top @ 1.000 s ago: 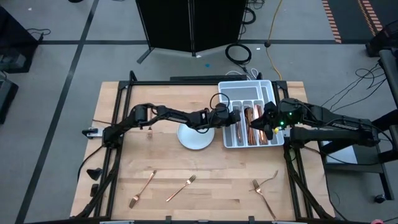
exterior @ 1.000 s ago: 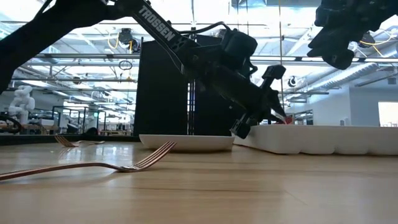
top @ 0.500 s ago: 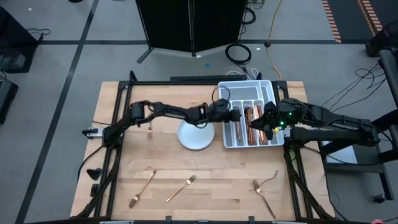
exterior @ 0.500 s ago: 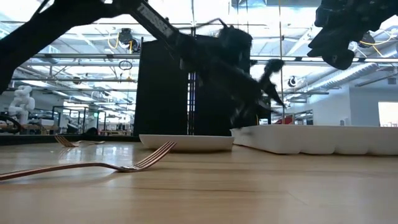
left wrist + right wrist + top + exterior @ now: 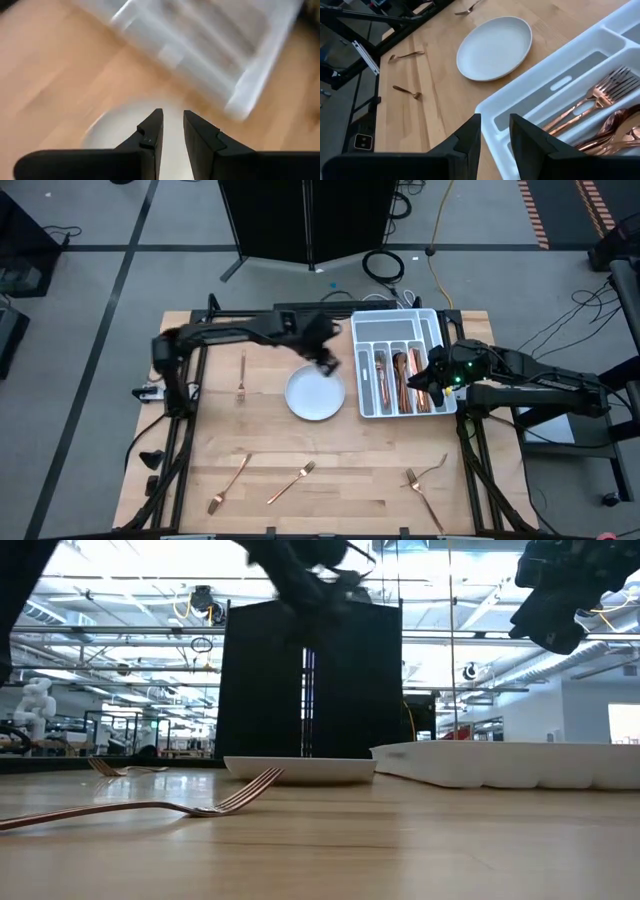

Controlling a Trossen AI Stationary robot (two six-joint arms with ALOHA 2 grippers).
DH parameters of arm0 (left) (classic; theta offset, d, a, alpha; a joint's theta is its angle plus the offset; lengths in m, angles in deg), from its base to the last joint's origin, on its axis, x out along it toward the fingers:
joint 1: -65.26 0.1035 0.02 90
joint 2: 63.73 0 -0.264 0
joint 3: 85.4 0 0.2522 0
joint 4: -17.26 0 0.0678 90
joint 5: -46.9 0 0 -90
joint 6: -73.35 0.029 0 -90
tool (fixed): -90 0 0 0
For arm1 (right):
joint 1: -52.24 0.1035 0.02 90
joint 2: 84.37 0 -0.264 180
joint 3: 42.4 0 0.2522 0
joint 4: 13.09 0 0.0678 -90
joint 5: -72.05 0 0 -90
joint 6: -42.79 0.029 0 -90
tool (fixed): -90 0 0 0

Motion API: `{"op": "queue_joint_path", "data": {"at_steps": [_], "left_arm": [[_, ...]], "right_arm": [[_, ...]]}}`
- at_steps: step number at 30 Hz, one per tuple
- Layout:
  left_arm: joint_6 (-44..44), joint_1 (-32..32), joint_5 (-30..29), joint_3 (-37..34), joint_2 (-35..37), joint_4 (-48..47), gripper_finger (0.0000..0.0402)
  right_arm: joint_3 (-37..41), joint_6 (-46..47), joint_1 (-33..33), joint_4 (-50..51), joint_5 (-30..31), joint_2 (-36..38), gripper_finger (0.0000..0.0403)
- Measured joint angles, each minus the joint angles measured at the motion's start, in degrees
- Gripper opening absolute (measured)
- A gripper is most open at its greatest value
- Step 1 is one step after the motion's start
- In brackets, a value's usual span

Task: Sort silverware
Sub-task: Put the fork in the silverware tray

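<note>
Your left gripper (image 5: 172,131) sits above the wood between the round white plate (image 5: 315,394) and the far left corner of the white cutlery tray (image 5: 365,330). Its fingers are parted by a narrow gap with nothing between them, so it carries nothing. Your right gripper (image 5: 495,131) hangs over the tray's right edge, its fingers likewise slightly apart and empty.

In the tray, copper forks (image 5: 592,102) lie in one slot and spoons (image 5: 620,132) in the slot beside it. The unsorted silverware lies well apart from both grippers: one fork (image 5: 241,376) on the far left of the table, left of the plate, and along the near edge a left fork (image 5: 230,481), a middle fork (image 5: 292,481) and a crossed pair of forks (image 5: 425,478) to the right.

The main risk is the pick itself. These forks are slim and lie flat on the wood, so fingers this close together may come down on top of a handle and push it away; spread them wider first. On the crossed pair, a pinch could catch both or flick the second one off the near edge. Watch the left arm's reach too, since a low sweep could clip the plate rim.
</note>
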Motion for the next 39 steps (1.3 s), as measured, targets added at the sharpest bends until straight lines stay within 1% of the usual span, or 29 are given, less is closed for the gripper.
{"op": "queue_joint_path", "data": {"at_steps": [3,4,6,8,11,15,20,25,27,29,32,35,39], "left_arm": [[3.32,1.97,-5.32,0.00,4.86,-17.04,0.0071],[3.24,3.06,-7.36,0.00,5.93,-22.44,0.0070],[1.10,5.98,-9.28,-0.36,7.41,-31.10,0.0070],[-1.11,8.72,-9.38,-2.14,8.40,-35.47,0.0070],[-2.92,11.84,-9.29,-6.59,9.32,-38.10,0.0070],[-1.32,13.93,-11.83,-14.50,9.12,-37.36,0.0070],[-0.08,13.97,-10.74,-24.71,11.37,-32.01,0.0079],[-3.08,14.32,-9.55,-35.86,16.15,-24.31,0.0123],[-4.72,14.35,-8.28,-39.18,17.55,-20.47,0.0144],[-7.21,14.32,-8.09,-41.83,18.22,-17.21,0.0162],[-8.98,14.67,-8.22,-44.58,18.26,-15.51,0.0181],[-10.29,15.12,-8.27,-46.93,18.12,-14.09,0.0184],[-10.50,15.29,-7.37,-49.62,18.04,-8.37,0.0185]], "right_arm": [[0.00,-0.14,0.00,-0.06,0.04,0.00,0.0093],[0.00,-0.12,0.00,-0.16,0.05,-0.04,0.0093],[0.00,-0.12,-0.02,-0.20,0.06,-0.04,0.0093],[0.00,-0.14,0.00,-0.20,0.10,-0.04,0.0093],[0.00,-0.14,0.00,-0.24,1.22,-0.04,0.0093],[0.00,-0.12,-0.02,-0.33,2.03,-0.04,0.0093],[0.00,0.14,-0.02,0.36,1.83,-0.04,0.0093],[0.00,-0.51,-0.02,0.52,1.78,-0.07,0.0093],[0.00,-1.47,-0.01,0.28,1.78,-0.09,0.0093],[0.00,-1.81,-0.01,-0.01,1.77,-0.09,0.0093],[0.00,-1.84,-0.02,-0.02,1.72,-0.09,0.0093],[0.00,-1.15,0.00,0.00,1.70,-0.09,0.0093],[0.00,-0.28,-0.02,0.07,1.68,-0.09,0.0093]]}}
